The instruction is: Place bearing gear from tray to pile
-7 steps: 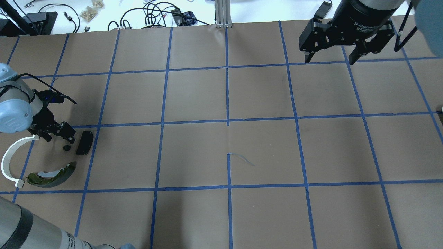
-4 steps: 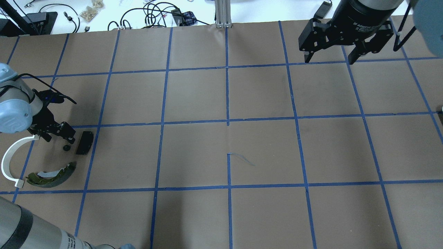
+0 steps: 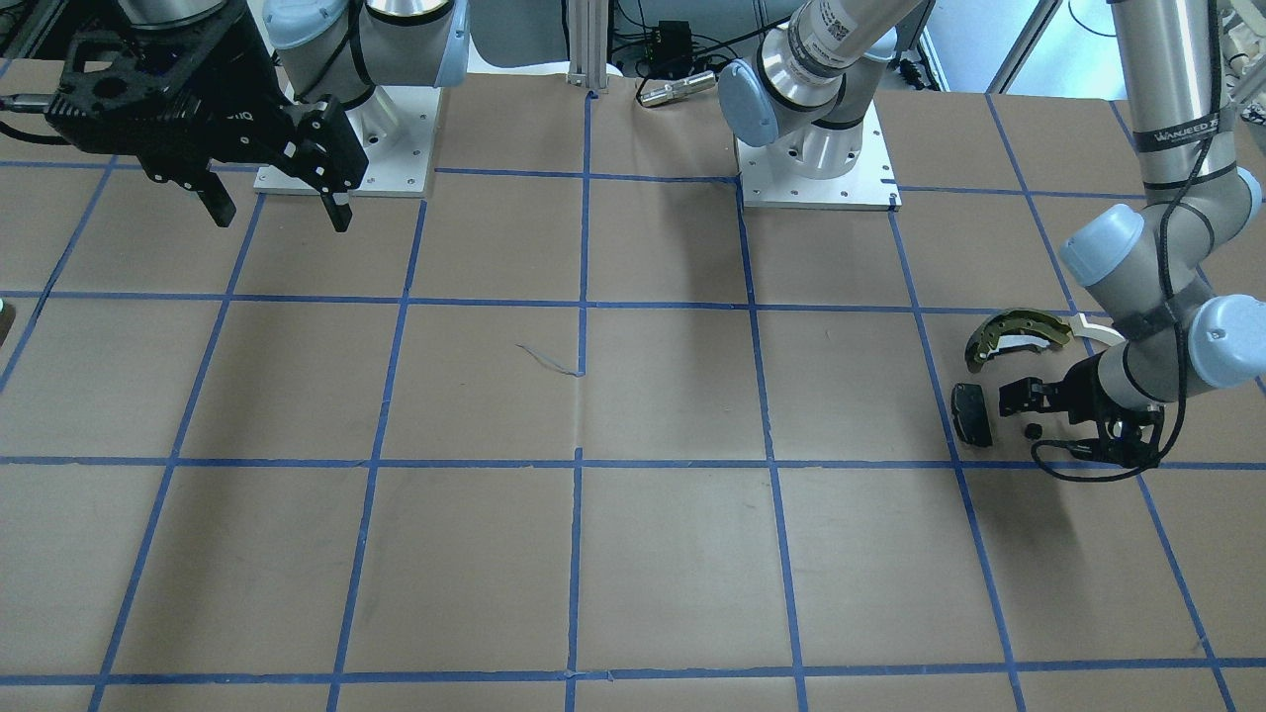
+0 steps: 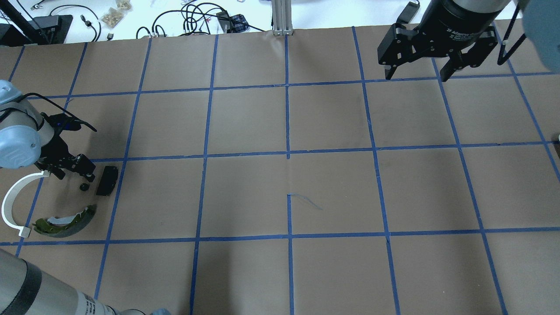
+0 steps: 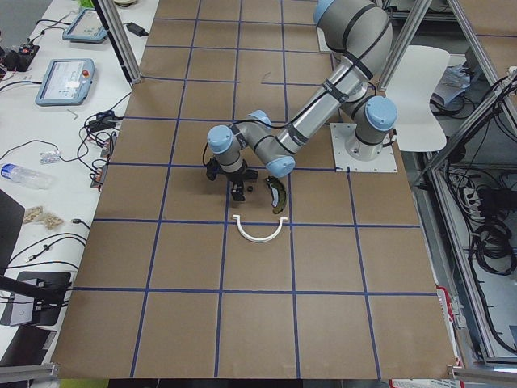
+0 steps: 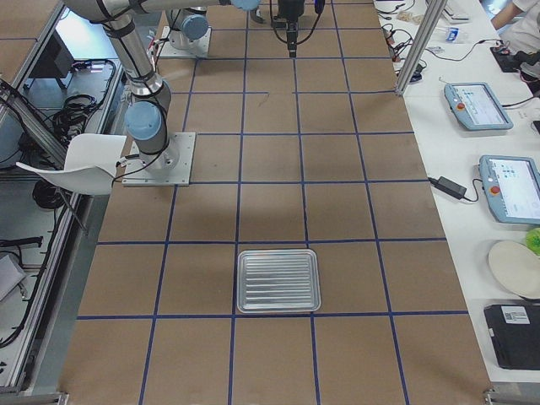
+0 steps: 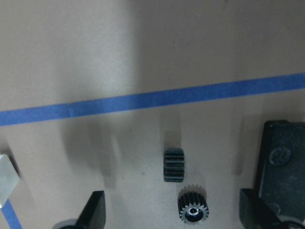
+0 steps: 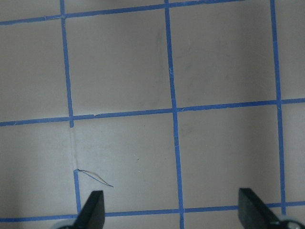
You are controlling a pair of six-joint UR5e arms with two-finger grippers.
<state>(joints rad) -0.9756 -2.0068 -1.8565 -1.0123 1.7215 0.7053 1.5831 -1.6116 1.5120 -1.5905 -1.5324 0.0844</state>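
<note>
Hardly anything has shifted over the last second: both arms hold the same poses, and the bearing gear (image 4: 83,187) sits on the same spot of brown paper as before. Far off by the right arm's end of the table, the tray (image 6: 278,281) shows only its ribbed metal floor. The left gripper (image 4: 74,175) hangs low over the pile with its jaws spread wide and nothing between them. Seen from its wrist camera, the bearing gear (image 7: 193,210) lies flat on the paper between the two fingertips, teeth outward and pale hub up. It touches neither finger and sits a little toward the pad side of centre. Just beyond it, further from the gripper, lies a second small black ribbed piece (image 7: 174,164) on its side. The small black pad (image 4: 107,180) is just outside one finger, and the white plastic arc (image 4: 11,201) begins just outside the other. The olive-and-black brake shoe (image 4: 65,221) lies near the gripper on the robot's side, apart from the gear. The right gripper (image 4: 416,76) hovers well apart over bare gridded paper, its jaws also wide and holding nothing.
</note>
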